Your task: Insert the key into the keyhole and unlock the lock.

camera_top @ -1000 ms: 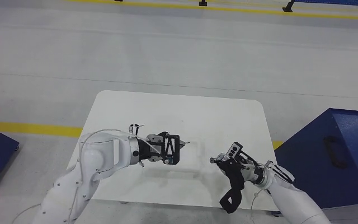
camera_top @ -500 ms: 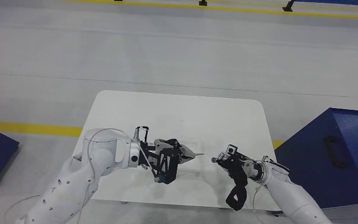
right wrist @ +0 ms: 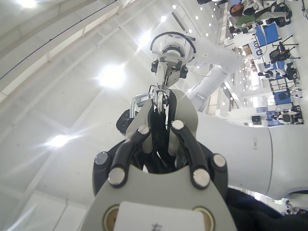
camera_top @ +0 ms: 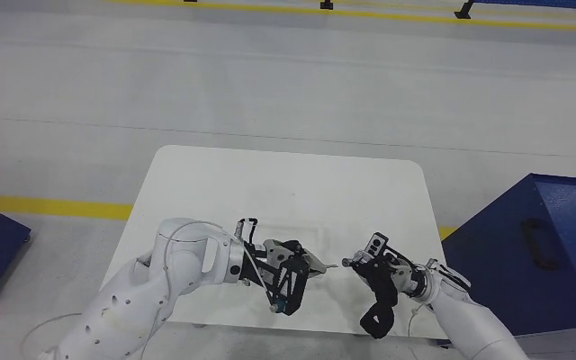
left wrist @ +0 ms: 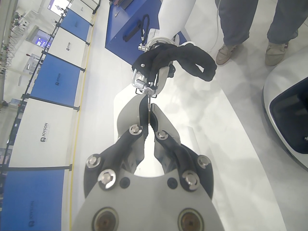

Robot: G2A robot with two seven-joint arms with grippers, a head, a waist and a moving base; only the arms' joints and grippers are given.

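The key (left wrist: 149, 102), a thin silver blade, sticks straight out from between the pinched fingertips of the left gripper (left wrist: 147, 115). Its tip is just short of the cylinder face of the lock (left wrist: 140, 82), a small silver padlock with a curved shackle clamped in the right gripper (right wrist: 160, 102). The tip seems not yet entered, though the view is unclear.

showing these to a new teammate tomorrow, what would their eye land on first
Above the robot-side edge of the white table, the left gripper pinches a thin key whose tip is just short of the chrome end of the lock held in the right gripper. Next comes the lock's black cable, looping loosely off behind that gripper.
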